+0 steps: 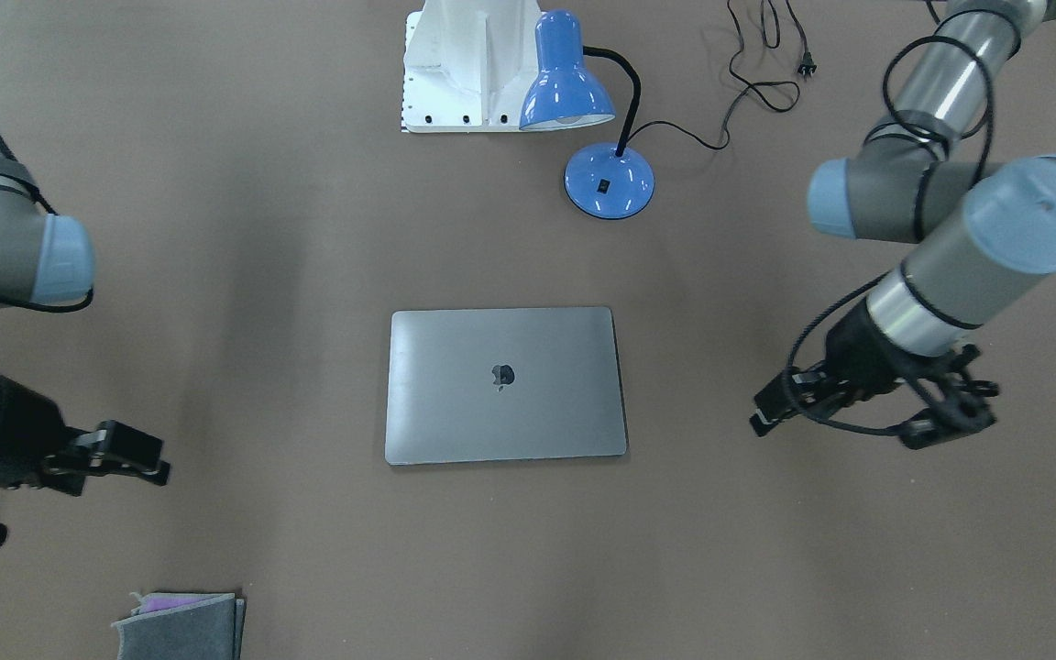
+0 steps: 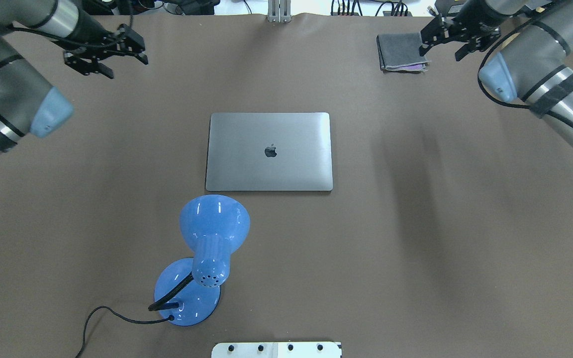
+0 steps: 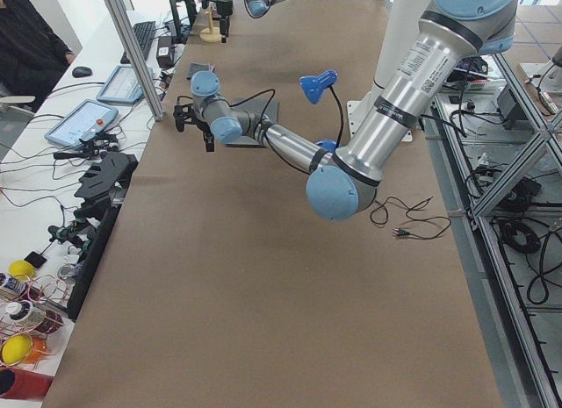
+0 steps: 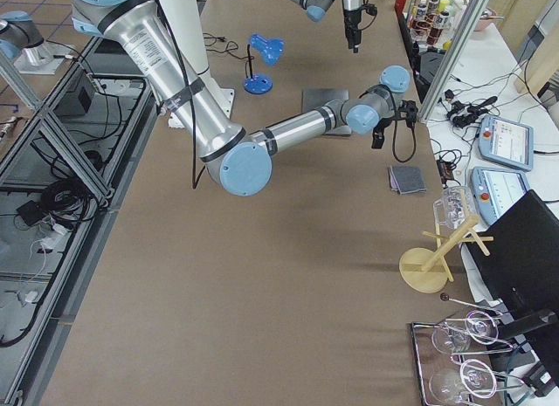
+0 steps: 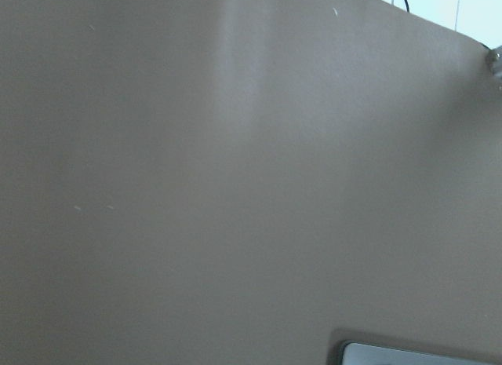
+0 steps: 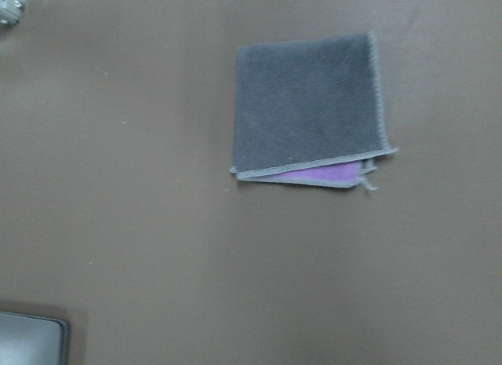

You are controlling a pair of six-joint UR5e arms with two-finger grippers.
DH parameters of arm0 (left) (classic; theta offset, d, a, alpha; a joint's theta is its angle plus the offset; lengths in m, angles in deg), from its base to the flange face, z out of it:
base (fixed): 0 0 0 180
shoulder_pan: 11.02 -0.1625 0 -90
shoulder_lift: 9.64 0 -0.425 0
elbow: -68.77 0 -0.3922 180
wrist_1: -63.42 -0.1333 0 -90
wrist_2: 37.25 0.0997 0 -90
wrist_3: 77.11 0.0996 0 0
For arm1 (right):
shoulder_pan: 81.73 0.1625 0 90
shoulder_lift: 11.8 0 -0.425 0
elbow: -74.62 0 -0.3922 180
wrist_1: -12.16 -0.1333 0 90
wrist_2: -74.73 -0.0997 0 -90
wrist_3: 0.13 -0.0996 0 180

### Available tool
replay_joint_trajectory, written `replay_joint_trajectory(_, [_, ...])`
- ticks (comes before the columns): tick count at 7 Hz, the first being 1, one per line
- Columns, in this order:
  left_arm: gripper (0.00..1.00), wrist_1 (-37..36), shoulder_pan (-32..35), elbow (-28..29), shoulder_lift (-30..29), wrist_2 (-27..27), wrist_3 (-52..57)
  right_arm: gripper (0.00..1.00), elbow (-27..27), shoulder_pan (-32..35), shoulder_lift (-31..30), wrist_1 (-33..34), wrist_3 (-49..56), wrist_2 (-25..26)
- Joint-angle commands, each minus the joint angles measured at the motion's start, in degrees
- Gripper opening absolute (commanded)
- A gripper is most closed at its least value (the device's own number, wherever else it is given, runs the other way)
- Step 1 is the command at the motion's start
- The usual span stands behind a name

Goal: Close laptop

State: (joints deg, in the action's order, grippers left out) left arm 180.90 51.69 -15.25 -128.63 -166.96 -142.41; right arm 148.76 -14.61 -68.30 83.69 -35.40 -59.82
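The brown table [image 2: 440, 238] lay under 2 arms. The left gripper [image 2: 122, 65] hung with fingers spread, holding nothing; the right gripper [image 2: 440, 49] hung likewise, near a folded grey cloth [image 2: 400, 49]. Between them, well apart from both, the laptop [image 2: 269, 151] lay flat, lid down, logo up. A blue lamp [image 2: 209, 243] stood near its robot-side edge.

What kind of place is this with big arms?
Probably a robot lab: a silver-and-blue left robot arm and right robot arm flank a brown table, with a grey control tablet nearby.
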Motion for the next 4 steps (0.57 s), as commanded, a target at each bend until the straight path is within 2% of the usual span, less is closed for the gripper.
replay_joint_trajectory(1, [0.98,-1.0,6.8,-5.3,9.2,-3.3,11.5,1.0,1.1,7.8,-4.4,11.3,24.1,4.6])
replay_joint_trajectory(2, [0.98,-1.3,8.8,-7.8,13.0,-3.5,13.9,1.0,3.6,11.7,-6.5,18.7,30.0,6.6])
replay_joint_trajectory(4, [0.98,-7.1,13.1,-11.0,21.0,-3.7,25.3,1.0,13.3,14.3,-18.9,22.2,35.0,4.7])
